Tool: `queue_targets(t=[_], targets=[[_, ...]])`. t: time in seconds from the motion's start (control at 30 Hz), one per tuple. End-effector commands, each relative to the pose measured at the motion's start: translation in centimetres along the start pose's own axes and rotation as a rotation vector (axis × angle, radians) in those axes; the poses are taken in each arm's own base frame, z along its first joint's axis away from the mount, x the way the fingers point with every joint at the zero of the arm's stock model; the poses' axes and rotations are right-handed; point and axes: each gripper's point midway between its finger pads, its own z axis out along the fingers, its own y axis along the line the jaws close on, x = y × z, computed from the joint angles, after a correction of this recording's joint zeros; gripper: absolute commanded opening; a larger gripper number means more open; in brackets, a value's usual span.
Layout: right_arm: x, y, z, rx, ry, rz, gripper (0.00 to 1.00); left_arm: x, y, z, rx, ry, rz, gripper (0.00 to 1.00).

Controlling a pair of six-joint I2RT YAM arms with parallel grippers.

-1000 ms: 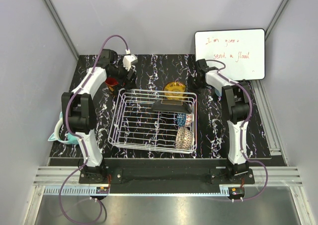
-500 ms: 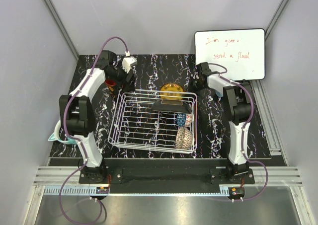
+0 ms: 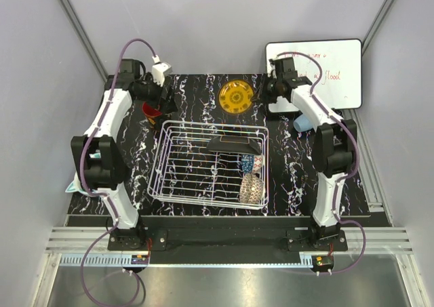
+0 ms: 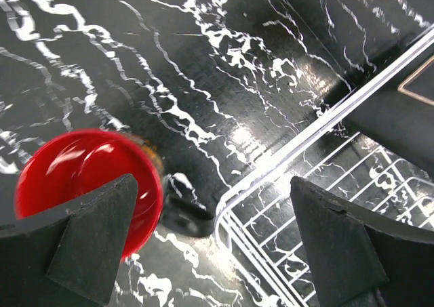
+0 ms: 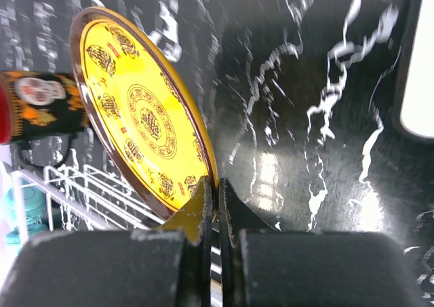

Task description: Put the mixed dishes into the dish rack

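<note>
Clamped tight, the right gripper [image 5: 215,185] pinches the rim of the round yellow patterned plate [image 5: 142,117]. The left gripper [image 4: 211,185] stands spread wide and holds nothing, with the glossy red mug [image 4: 85,178] showing just behind one finger.

On the black white-veined table [image 3: 285,171], the big white wire dish rack [image 3: 203,165] sits where it was a second ago, between the two arms. Behind it, the whiteboard [image 3: 339,70] now has part of its red writing hidden by the right arm, which has reached up and back. The plate leaned at the rack's far edge a second ago; now it is lifted clear behind the rack, its face turned to the overhead camera. Unchanged inside the rack are a dark flat saucer [image 3: 234,144] at the far side, and a small blue patterned bowl [image 3: 249,162] and a beige-brown patterned bowl [image 3: 251,188] at the right. The mug is on the table just outside the rack's far left corner, as before. A light blue cup [image 3: 303,123] sits beside the right arm.
</note>
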Motion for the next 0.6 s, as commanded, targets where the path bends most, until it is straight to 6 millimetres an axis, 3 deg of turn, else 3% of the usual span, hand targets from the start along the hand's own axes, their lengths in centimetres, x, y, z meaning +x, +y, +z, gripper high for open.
queue_targets(t=[0.0, 0.1, 0.13, 0.2, 0.33, 0.43, 0.5, 0.53, 0.57], targets=[[-5.1, 4.0, -6.2, -0.038, -0.197, -0.142, 0.00, -3.2, -1.1, -3.7, -0.005, -0.110, -0.027, 0.99], [-5.6, 5.1, -9.3, -0.021, -0.269, -0.219, 0.00, -2.7, -0.4, -5.1, -0.021, -0.123, -0.084, 0.99], [-5.4, 5.9, -11.2, -0.020, -0.299, -0.252, 0.00, -2.9, -0.6, -5.6, -0.023, -0.134, -0.088, 0.99], [-4.9, 7.0, -12.9, 0.005, -0.338, -0.337, 0.00, -2.6, -0.9, -6.0, -0.012, -0.141, -0.108, 0.99], [-2.7, 9.2, -18.2, -0.007, -0.412, -0.433, 0.00, -2.7, -2.5, -7.4, -0.004, -0.163, -0.102, 0.99], [-0.3, 10.4, -21.3, -0.028, -0.448, -0.495, 0.00, -2.3, -3.2, -8.0, -0.004, -0.166, -0.101, 0.99], [1.4, 10.5, -22.2, -0.044, -0.440, -0.517, 0.00, -1.5, -3.2, -8.0, -0.008, -0.157, -0.111, 0.99], [1.9, 11.2, -24.2, -0.067, -0.473, -0.529, 0.00, -1.2, -3.3, -8.2, -0.015, -0.153, -0.116, 0.99], [2.4, 11.4, -24.9, -0.075, -0.481, -0.545, 0.00, -1.0, -3.3, -8.4, -0.020, -0.153, -0.119, 0.99]])
